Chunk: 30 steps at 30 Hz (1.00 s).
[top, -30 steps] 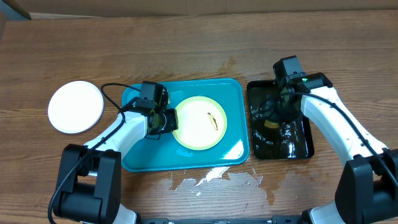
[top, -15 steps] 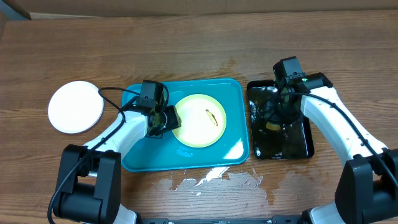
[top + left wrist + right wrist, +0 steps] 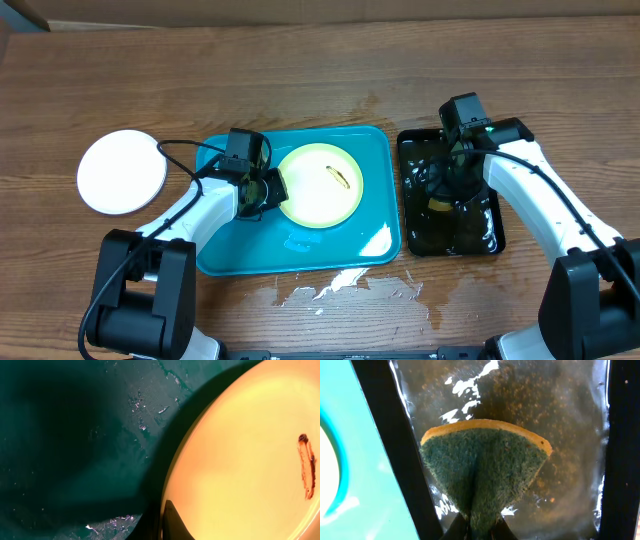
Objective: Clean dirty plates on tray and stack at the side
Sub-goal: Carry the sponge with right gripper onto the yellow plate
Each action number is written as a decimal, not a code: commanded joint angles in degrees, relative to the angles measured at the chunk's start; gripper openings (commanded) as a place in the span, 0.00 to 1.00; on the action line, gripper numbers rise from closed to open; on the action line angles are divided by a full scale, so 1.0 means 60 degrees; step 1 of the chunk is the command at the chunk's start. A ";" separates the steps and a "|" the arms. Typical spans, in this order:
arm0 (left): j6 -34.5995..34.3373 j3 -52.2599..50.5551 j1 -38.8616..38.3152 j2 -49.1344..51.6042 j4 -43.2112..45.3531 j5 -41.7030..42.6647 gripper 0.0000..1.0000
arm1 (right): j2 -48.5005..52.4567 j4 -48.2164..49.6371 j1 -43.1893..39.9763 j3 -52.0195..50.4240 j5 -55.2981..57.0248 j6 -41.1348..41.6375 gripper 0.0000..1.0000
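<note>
From overhead the left hand [image 3: 265,190] covers the left rim of the pale yellow plate [image 3: 320,186], and the right hand [image 3: 446,188] hides most of the sponge [image 3: 438,201]. The left wrist view cuts the plate off at right and bottom, showing two dark fingertips [image 3: 172,522]. The right wrist view cuts off the sponge's pinched lower tip at the bottom edge

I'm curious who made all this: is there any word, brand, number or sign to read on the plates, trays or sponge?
None: no readable text on the yellow plate, white plate, blue tray, black tray or sponge.
The yellow plate bears only a brown smear.
</note>
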 commanded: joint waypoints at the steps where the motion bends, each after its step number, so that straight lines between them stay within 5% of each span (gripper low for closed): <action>1: -0.0878 -0.0087 -0.0018 0.0127 -0.0055 -0.0044 0.08 | -0.0160 0.0306 -0.0011 -0.0025 -0.0233 -0.0204 0.04; 5: -0.0994 -0.0087 -0.0018 0.0127 -0.0018 0.0018 0.42 | -0.0157 0.0641 -0.0011 0.0186 -0.1494 -0.0692 0.04; 8: -0.0856 -0.0087 -0.0018 0.0127 -0.0018 0.0011 0.44 | -0.0157 0.0841 0.0022 0.0426 -0.2652 -0.0918 0.04; 16: -0.0280 -0.0087 -0.0018 0.0127 0.0015 -0.0004 0.32 | -0.0157 0.2579 0.1359 0.0474 -0.4470 -0.0827 0.04; 22: -0.0277 -0.0087 -0.0018 0.0127 0.0025 -0.0149 0.08 | 0.0339 0.4065 0.3348 0.0474 -0.2506 0.0648 0.04; 30: -0.0091 -0.0087 -0.0018 0.0127 0.0011 -0.0146 0.06 | 0.1392 0.5377 0.4626 0.0474 -0.0696 0.0714 0.04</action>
